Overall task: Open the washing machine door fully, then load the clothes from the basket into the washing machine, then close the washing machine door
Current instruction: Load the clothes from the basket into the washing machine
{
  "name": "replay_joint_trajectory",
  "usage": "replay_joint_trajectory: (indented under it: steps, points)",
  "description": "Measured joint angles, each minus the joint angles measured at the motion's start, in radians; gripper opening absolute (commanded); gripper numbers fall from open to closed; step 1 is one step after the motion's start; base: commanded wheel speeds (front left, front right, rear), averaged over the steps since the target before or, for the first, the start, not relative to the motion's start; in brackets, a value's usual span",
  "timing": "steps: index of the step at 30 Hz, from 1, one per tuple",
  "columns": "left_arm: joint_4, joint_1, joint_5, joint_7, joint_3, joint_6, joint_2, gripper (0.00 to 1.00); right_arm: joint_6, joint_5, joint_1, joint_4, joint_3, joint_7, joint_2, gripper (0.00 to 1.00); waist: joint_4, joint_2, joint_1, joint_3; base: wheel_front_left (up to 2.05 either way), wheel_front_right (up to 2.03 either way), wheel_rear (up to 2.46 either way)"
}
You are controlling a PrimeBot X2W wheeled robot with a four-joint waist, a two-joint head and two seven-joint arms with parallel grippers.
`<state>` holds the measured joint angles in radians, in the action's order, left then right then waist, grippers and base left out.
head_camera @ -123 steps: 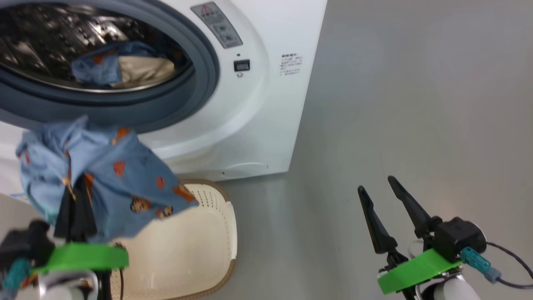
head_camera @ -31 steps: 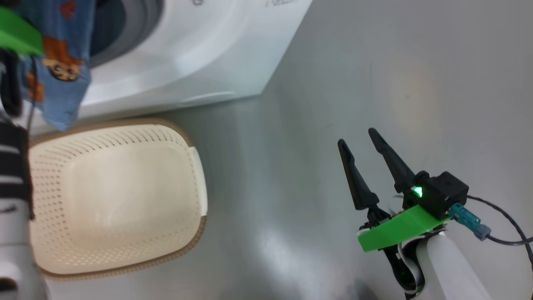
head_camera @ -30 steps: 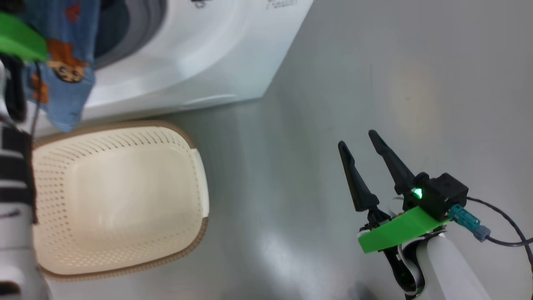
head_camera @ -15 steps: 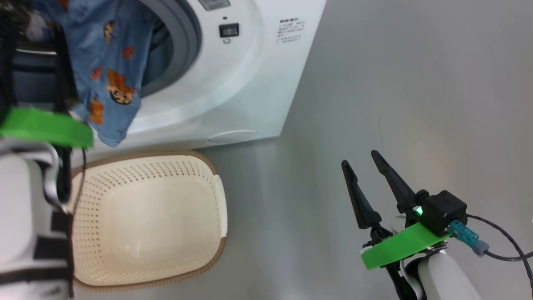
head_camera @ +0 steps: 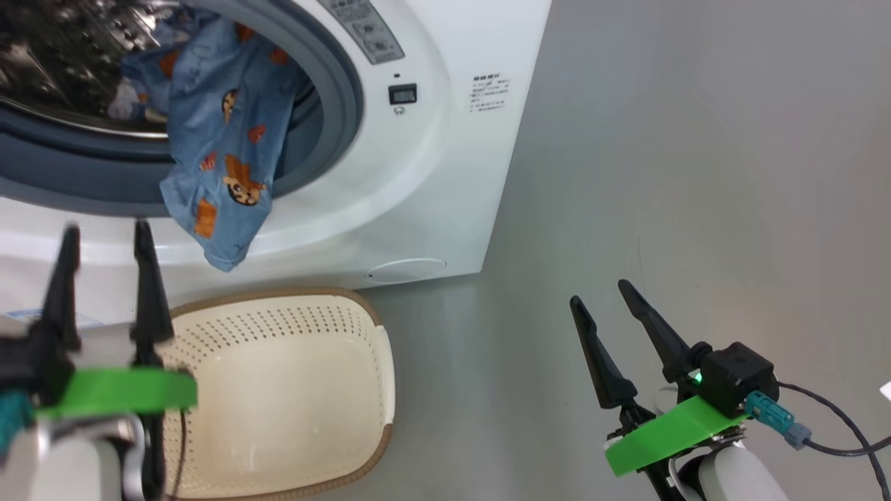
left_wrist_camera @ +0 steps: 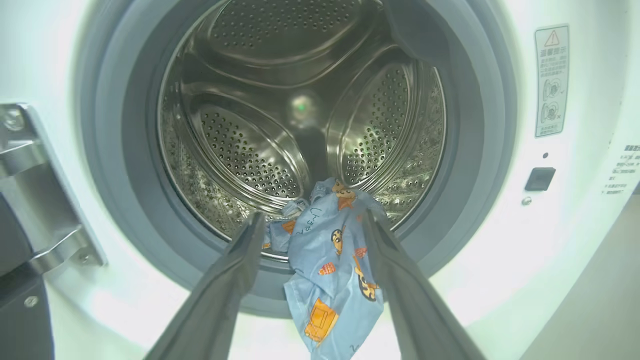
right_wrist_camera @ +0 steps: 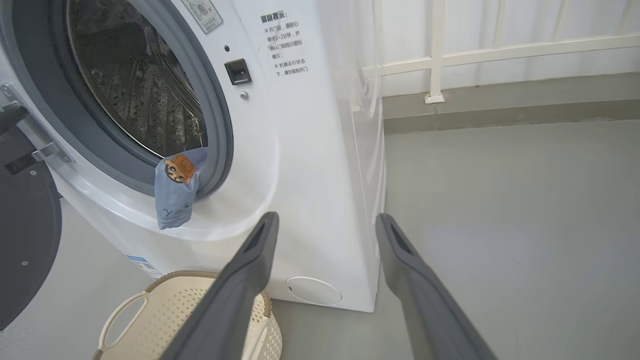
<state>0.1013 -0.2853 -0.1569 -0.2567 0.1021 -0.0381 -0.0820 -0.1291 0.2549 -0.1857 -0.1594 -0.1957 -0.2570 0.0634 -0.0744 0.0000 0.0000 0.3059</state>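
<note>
Blue garment [head_camera: 230, 153] hangs vert. over seal [head_camera: 341, 118], dead ahead of left gripper [head_camera: 106, 228] (jaws apart, empty); right gripper [head_camera: 598, 292] farther, also apart.

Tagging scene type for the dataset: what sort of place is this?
Probably a home laundry spot, perhaps a balcony or utility room: a white front-loading washing machine, a cream basket on the plain grey floor before it, and a white railing beyond.

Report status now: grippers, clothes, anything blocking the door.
Left gripper open, empty. Right gripper open, empty. Blue garment hangs out over the grey seal; would likely foul closing. Basket empty.
</note>
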Motion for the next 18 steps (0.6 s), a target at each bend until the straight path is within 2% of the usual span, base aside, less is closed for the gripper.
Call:
replay_joint_trajectory:
  steps: [6,18]
  points:
    - [-0.052,0.131,-0.008,0.0,0.012,0.029,0.032,1.0,0.0,0.0,0.002,0.0,-0.002,0.0,0.003,1.0,0.003,0.0,0.0,-0.026,0.0,0.0,0.0]
    - [-0.109,0.347,-0.022,0.0,0.009,0.058,0.038,1.0,0.0,0.0,0.045,0.0,0.008,0.0,0.007,1.0,0.004,0.0,0.0,-0.103,0.0,0.0,0.0]
